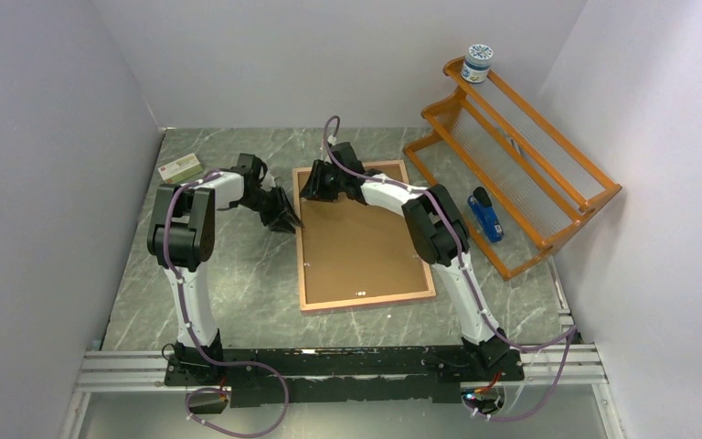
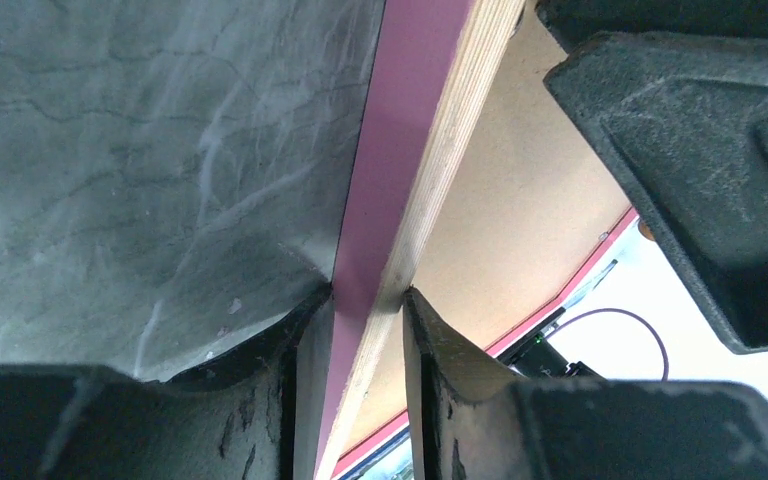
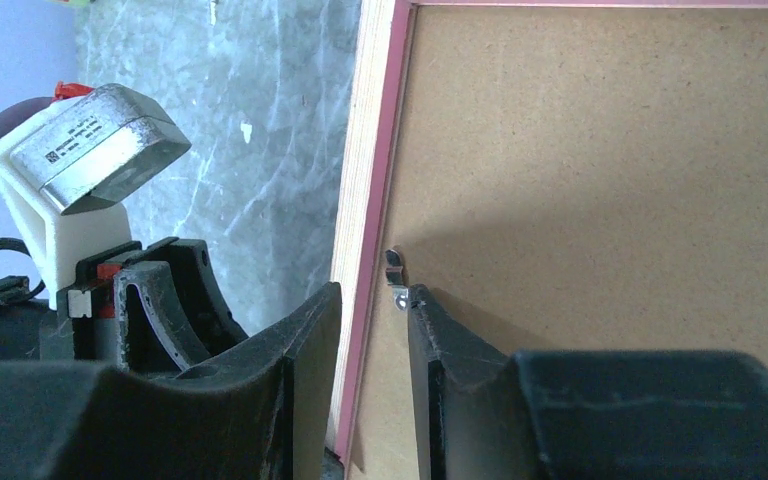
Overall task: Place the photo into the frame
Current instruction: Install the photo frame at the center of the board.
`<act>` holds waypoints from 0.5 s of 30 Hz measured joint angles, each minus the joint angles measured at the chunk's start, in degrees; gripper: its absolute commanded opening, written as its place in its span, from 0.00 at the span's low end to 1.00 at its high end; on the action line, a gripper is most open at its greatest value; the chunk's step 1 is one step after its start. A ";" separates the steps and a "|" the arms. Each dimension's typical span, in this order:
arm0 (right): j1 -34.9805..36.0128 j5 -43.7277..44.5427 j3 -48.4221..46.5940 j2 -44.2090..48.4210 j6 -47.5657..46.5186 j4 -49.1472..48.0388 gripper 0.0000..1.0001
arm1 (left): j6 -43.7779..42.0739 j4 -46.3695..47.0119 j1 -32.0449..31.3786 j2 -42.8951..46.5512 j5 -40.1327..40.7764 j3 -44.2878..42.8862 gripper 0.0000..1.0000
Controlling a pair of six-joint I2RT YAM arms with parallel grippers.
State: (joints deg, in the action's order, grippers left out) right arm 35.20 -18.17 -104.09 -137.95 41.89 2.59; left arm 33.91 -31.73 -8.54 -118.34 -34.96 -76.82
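The frame point(image 1: 367, 300) lies face-down mid-counter, backing board point(image 1: 356, 238) in place. The left pincer point(image 2: 370, 298) clamps its left rail. The right pincer point(image 3: 372, 295) straddles that rail by a metal tab point(image 3: 394, 270), and I cannot tell whether it grips. This is probably the closing-up step; the next move calls for turning the tab. The photo is not visible.

The top view looks steeply down from above and behind the arm bases point(image 1: 192, 358), taking in the whole counter point(image 1: 238, 274). Each wrist view looks from very close along the left rail of the frame point(image 2: 390, 180), which all three share; the right wrist view also catches the left pincer point(image 3: 165, 300).
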 measured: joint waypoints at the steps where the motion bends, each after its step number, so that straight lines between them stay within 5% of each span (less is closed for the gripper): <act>1: -0.07 -0.37 -0.07 -0.15 0.11 -0.28 0.35 | -0.02 0.11 0.02 0.00 -0.13 0.07 0.35; 15: -0.68 -4.92 -2.19 -2.54 0.55 -2.05 0.35 | -0.11 0.68 0.20 0.00 -0.76 0.42 0.31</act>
State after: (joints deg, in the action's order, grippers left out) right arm 34.52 -23.09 -106.28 -140.49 42.44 0.54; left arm 33.80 -31.05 -8.34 -118.34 -35.73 -76.40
